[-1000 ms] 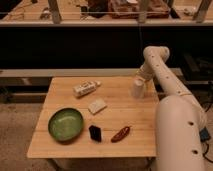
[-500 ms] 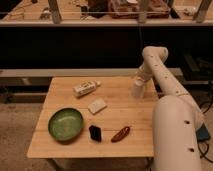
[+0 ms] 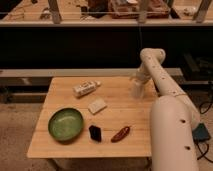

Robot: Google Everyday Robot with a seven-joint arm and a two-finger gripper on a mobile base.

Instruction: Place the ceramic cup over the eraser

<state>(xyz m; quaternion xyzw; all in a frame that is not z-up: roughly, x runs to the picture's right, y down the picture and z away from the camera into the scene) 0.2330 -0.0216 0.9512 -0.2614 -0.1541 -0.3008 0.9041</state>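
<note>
The small white ceramic cup (image 3: 136,90) stands near the far right edge of the wooden table (image 3: 120,112). My gripper (image 3: 136,81) reaches down from the white arm and sits right at the top of the cup. The black eraser (image 3: 95,133) lies near the table's front edge, well to the left of and nearer than the cup, between the green bowl and the chili-shaped thing.
A green bowl (image 3: 65,123) sits at the front left. A cream-white block (image 3: 97,105) lies mid-table and a white tube-shaped bottle (image 3: 86,88) lies behind it. A reddish-brown chili-shaped thing (image 3: 120,133) lies right of the eraser. My arm's thick white link fills the right side.
The gripper and arm have shifted only slightly at the cup. The cup stays in about the same place and nothing else has moved.
</note>
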